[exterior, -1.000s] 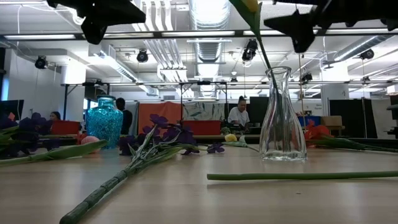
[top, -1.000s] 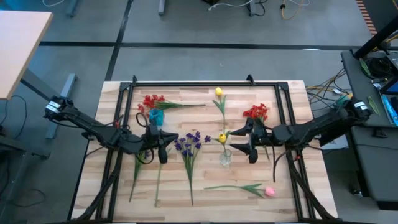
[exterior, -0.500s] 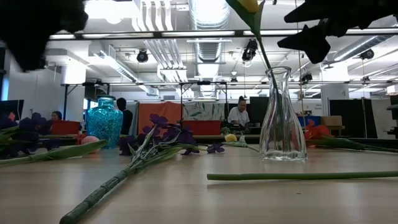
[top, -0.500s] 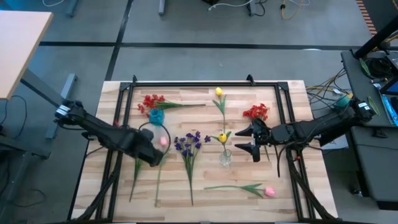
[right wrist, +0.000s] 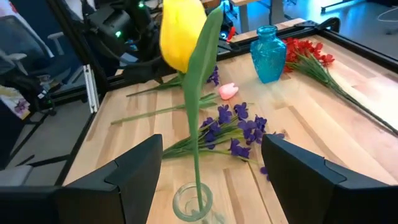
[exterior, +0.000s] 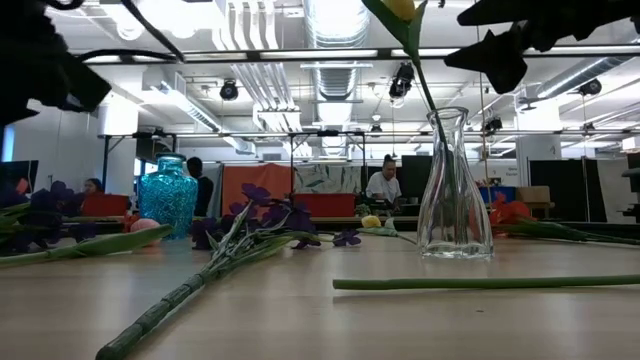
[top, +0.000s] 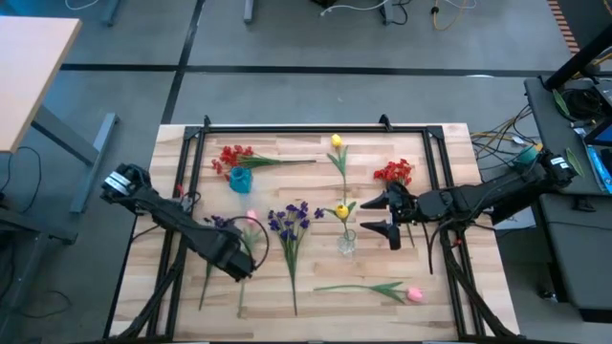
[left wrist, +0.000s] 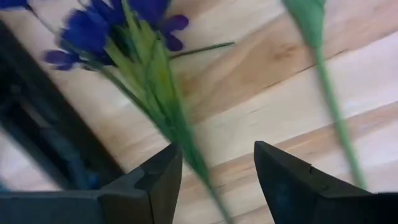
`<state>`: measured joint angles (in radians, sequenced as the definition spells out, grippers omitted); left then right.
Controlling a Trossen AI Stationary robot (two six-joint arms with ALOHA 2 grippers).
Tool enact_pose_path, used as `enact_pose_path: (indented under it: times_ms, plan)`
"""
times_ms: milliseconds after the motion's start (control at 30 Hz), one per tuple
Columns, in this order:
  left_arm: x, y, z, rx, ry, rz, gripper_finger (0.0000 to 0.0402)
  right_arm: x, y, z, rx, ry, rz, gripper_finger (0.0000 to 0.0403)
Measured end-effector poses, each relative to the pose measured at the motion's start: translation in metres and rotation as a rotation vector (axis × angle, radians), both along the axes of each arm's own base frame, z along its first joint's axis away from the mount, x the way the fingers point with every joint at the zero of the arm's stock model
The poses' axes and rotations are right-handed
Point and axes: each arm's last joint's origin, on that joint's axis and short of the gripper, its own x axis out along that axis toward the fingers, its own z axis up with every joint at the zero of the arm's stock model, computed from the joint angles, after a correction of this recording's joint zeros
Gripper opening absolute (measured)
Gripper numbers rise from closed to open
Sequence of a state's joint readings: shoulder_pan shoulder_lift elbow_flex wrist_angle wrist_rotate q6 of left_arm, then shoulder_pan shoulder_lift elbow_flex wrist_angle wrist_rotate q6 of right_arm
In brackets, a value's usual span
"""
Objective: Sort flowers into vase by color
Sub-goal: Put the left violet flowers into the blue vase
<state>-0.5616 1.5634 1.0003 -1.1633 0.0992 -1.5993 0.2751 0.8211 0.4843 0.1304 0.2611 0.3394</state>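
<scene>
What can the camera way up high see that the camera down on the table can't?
Only the high view shows the pink tulip at the table's near edge and the left gripper over a purple flower stem. Only the low view shows people in the room behind. Both show the clear vase holding a yellow tulip, and the blue vase.

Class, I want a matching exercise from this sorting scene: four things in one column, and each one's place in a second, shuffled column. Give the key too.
Things
1. yellow flower
2. blue vase
3. pink flower
4. left hand

Places
A. lying flat near the table's front edge
B. above a purple flower's stem
C. standing in the clear vase
D. beside the red flowers at the back left

Pairs: 1-C, 2-D, 3-A, 4-B
</scene>
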Motion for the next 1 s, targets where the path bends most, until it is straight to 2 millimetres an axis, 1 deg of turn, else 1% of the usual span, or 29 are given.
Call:
enact_pose_path:
  times_ms: [233, 367, 500, 767, 867, 933, 1000]
  plan:
    - [-0.043, 0.008, -0.012, 0.073, -0.009, 0.176, 0.0181, 0.000, 0.001, 0.000, -0.001, 0.001, 0.007, 0.0269]
    - [-0.055, 0.011, -0.020, 0.088, -0.058, 0.225, 0.0181, 0.000, 0.001, 0.000, 0.000, -0.003, 0.007, 0.0271]
    - [-0.055, 0.011, -0.029, 0.053, -0.104, 0.233, 0.0181, 0.000, 0.001, 0.001, 0.006, -0.010, 0.003, 0.0272]
    - [-0.052, 0.009, -0.046, 0.080, -0.085, 0.199, 0.0176, 0.000, 0.001, 0.001, 0.020, -0.012, -0.001, 0.0272]
    - [-0.049, 0.007, -0.051, 0.081, -0.083, 0.193, 0.0151, 0.000, 0.001, 0.002, 0.022, -0.016, -0.001, 0.0272]
    - [-0.048, 0.006, -0.053, 0.077, -0.081, 0.183, 0.0120, 0.000, 0.001, 0.002, 0.021, -0.017, -0.001, 0.0272]
    - [-0.047, 0.004, -0.052, 0.071, -0.078, 0.174, 0.0080, 0.000, 0.001, 0.003, 0.022, -0.020, -0.001, 0.0270]
